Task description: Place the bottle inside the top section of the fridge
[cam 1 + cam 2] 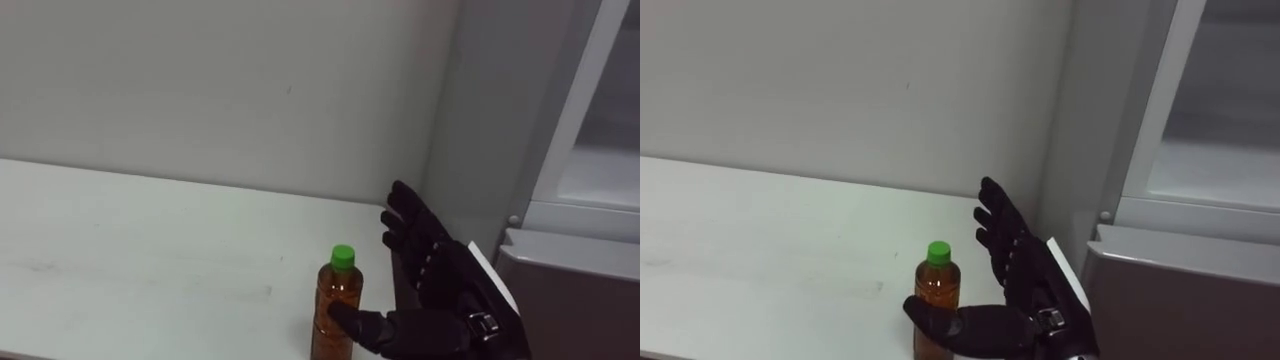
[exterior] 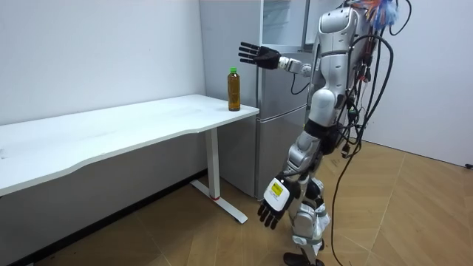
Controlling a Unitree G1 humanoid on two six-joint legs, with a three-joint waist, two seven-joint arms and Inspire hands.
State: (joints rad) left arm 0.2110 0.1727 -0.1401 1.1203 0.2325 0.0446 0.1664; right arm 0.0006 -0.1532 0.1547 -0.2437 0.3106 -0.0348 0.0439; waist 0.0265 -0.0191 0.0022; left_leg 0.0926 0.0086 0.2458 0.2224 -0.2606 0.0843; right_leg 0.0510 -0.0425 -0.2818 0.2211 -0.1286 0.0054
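Grasp stage: right hand (image 1: 440, 270), fingers spread apart, hovers at the green-capped bottle (image 1: 337, 300), upright on the white surface (image 1: 150, 260) beside the fridge (image 1: 490, 120) (upper door looks open). Next, curl around it; left hand (image 2: 272, 205) hangs loose.

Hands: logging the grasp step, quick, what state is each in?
Right hand: open, beside the bottle, not gripping it.
Left hand: open, hanging by the leg, empty.

My right hand (image 1: 440, 285): black palm and fingers, a white plate along its back, a metal ring at the wrist. My left hand (image 2: 275, 203): black, bearing a white tag with a yellow patch. Torso and limbs: silver-white shells over dark joints. Black cables loop down my back.
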